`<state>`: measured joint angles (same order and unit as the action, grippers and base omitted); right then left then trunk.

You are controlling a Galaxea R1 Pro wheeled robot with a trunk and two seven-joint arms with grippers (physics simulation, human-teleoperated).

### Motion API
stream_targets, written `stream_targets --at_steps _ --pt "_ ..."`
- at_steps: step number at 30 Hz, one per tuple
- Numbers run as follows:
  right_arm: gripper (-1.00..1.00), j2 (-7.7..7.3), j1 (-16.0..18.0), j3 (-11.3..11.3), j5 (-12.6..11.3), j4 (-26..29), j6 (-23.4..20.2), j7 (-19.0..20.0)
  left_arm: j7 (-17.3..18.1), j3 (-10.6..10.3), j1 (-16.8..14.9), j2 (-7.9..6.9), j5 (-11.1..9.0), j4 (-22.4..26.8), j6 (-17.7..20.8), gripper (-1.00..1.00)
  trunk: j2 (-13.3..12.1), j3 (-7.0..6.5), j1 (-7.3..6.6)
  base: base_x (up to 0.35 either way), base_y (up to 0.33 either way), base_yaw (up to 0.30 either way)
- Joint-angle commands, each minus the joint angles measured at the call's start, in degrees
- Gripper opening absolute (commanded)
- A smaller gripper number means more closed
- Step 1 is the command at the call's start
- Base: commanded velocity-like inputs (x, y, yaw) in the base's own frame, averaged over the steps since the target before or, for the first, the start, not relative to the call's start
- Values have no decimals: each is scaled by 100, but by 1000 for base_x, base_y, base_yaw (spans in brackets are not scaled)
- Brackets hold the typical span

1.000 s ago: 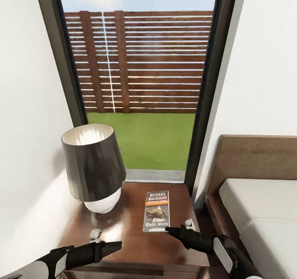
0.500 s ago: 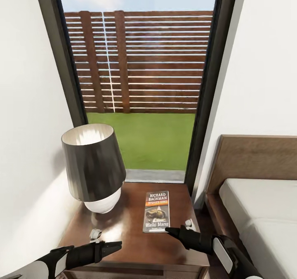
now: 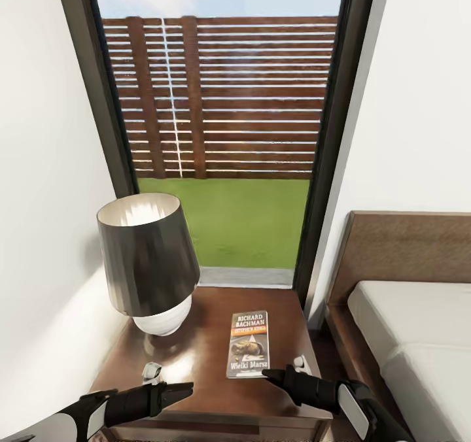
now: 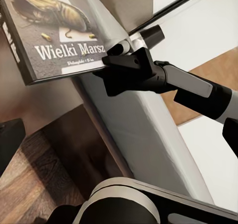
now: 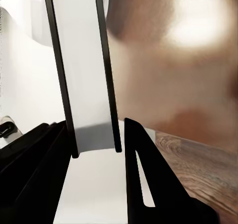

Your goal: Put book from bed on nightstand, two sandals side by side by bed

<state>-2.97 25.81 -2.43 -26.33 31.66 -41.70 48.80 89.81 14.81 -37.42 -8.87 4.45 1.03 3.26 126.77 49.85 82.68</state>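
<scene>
The book (image 3: 248,344) lies flat on the table (image 3: 196,363), cover up, at about 3 o'clock from the lamp (image 3: 149,262). The right hand (image 3: 281,373) reaches in low from 5 o'clock, its dark fingers parted narrowly around the book's near edge, which stands between them in the right wrist view. The left hand (image 3: 176,388) points level from 7 o'clock, clear of the book; whether it is parted I cannot tell. The bed (image 3: 418,337) sits at 3 o'clock
</scene>
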Motion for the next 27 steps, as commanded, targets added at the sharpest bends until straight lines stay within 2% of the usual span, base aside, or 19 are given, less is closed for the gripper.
stream_targets --at_steps 1,7,13,27 --pt "-100 0 3 -12 -7 10 -31 15 19 42 -2 0 47 2 35 100 2 5 -1 0 0 0" --pt "-100 -1 3 -12 -12 57 -31 16 19 44 -2 1 47 2 35 100 2 5 -1 0 0 0" --pt "-100 -1 3 -12 -19 66 -19 22 19 41 -2 0 47 2 35 100 243 113 131 0 0 0" --pt "-100 -1 3 -12 -46 84 -13 45 19 43 -2 -1 47 2 37 100 243 113 131 0 0 0"
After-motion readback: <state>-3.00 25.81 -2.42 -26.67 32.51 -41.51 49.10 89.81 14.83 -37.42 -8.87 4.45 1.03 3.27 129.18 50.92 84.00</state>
